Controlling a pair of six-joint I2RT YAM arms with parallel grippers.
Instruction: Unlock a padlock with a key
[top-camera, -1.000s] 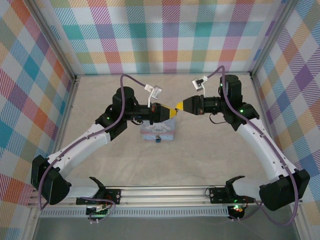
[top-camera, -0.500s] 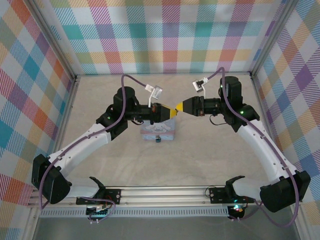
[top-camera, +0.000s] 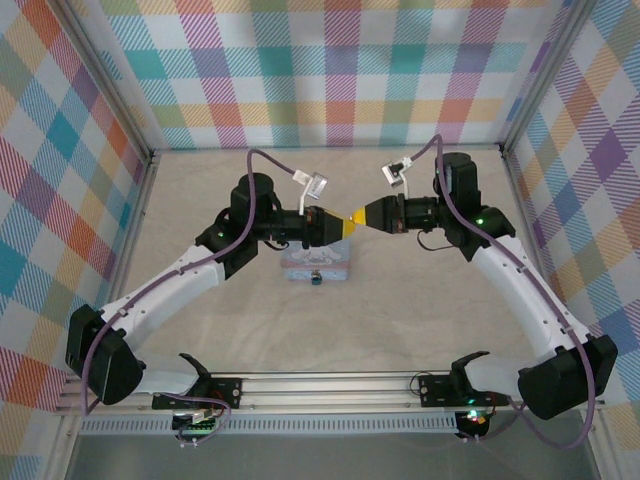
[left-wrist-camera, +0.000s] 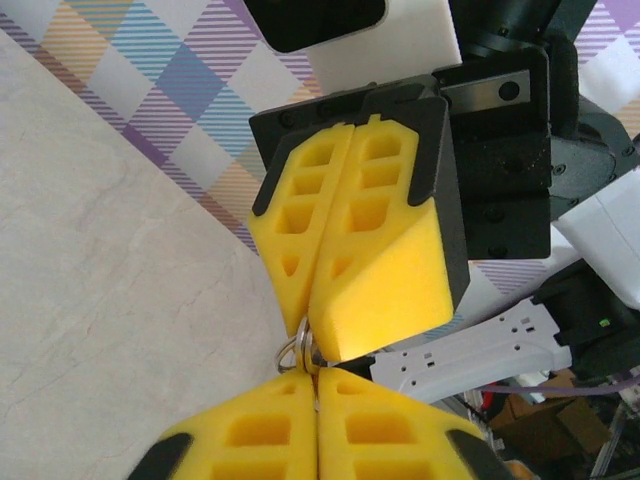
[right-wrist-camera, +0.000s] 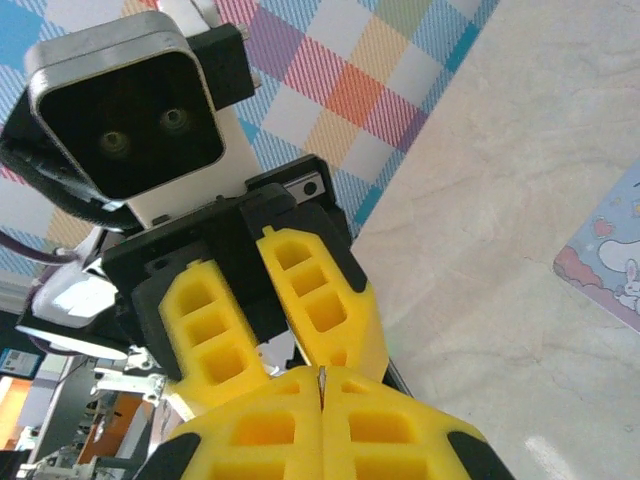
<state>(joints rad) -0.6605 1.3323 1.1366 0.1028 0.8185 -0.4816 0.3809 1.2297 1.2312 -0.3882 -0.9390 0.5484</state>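
Overhead, the left gripper (top-camera: 338, 224) and the right gripper (top-camera: 360, 216) meet tip to tip in the air above the tin box (top-camera: 318, 266). The padlock (top-camera: 315, 279) is a dark speck at the box's near edge, low on the table (top-camera: 420, 310), with neither arm near it. Whether it hangs from the box I cannot tell.

From the left wrist, the right gripper's yellow pads are pressed flat together. A small metal ring on the key (left-wrist-camera: 296, 352) pokes out just where the two pairs of tips touch. The left gripper's own pads stand close, with a thin seam between them – gripping or letting go, I cannot tell.

From the right wrist, a grey sliver sits in the seam of the right gripper's closed pads, so I judge the key clamped there.

So the key is up off the table and passing between the arms – carrying it to the padlock, inserting and turning all remain to be done
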